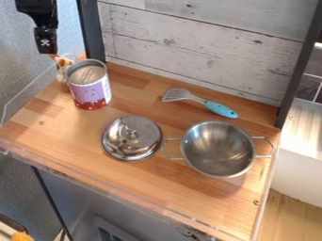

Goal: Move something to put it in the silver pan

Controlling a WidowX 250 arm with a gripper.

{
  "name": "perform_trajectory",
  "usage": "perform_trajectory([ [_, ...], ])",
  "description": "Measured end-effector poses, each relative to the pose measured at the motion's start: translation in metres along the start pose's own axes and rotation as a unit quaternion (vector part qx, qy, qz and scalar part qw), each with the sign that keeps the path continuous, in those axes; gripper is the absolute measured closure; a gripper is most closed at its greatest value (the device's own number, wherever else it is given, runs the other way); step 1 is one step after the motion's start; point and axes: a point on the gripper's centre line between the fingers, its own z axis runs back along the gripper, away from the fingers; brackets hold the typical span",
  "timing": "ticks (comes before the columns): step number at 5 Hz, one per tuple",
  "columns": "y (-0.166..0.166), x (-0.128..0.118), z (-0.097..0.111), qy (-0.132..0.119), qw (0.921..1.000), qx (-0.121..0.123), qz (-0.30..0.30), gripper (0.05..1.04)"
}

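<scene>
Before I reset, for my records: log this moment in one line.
silver pan: empty | metal lid: beside pan | spatula: behind pan | can: back left | gripper: upper left of view

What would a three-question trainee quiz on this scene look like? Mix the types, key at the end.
1. Short answer: how many handles does the silver pan have?
2. True or false: the lid lies off the silver pan, knob up.
3. Multiple choice: which thing has a blue handle?
a) the can
b) the spatula
c) the lid

Key: 1. Two, on opposite sides. 2. True. 3. b.
</scene>
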Motion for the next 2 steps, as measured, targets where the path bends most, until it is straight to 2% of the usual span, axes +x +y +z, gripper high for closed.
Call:
perform_trajectory([
  [1,-0.005,0.004,-0.016,-0.025,0.9997,0.004,0.001,0.083],
  [2,-0.005,-0.007,-0.048,-0.02,0.9996,0.016,-0.012,0.083],
])
